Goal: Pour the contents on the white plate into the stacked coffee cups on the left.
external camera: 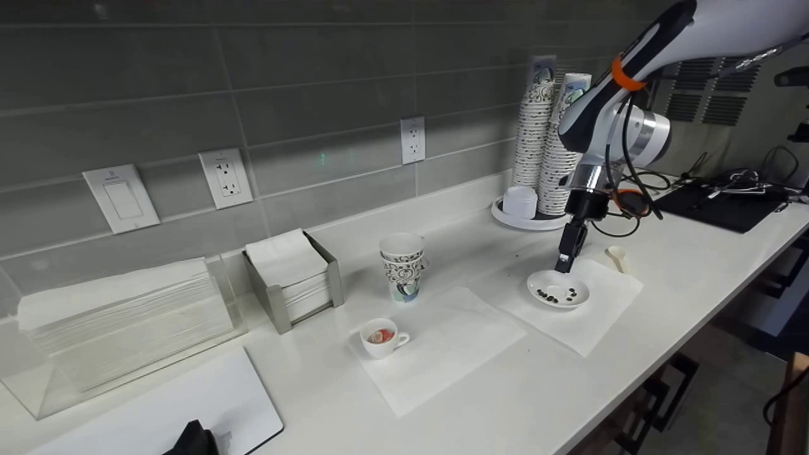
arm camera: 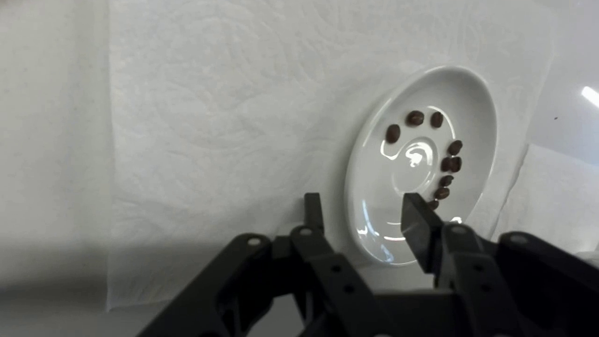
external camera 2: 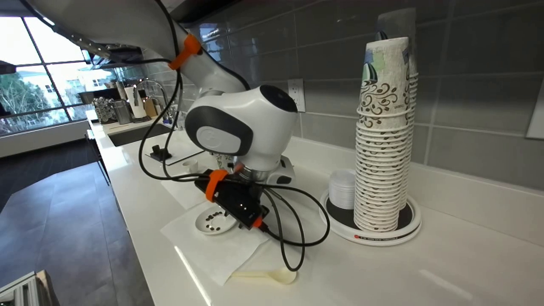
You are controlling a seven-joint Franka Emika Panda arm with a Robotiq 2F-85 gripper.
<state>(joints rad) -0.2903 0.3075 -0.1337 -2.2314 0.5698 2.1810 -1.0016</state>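
In an exterior view the white plate [external camera: 555, 283] sits well apart from the stacked coffee cups [external camera: 403, 270]; in an exterior view, on paper [external camera 2: 216, 251]. In the wrist view it holds beans [arm camera: 415, 118], the gripper [arm camera: 362, 206] parted astride its rim: grasping step, we judge; next, pinch.

I hold my Panda arm [external camera: 682, 47] sloped down from above, wrist [external camera 2: 267, 127] bent, tool [arm camera: 362, 203] pointing downward at a slight tilt, black fingers [arm camera: 419, 227] parted, a gap showing between them!
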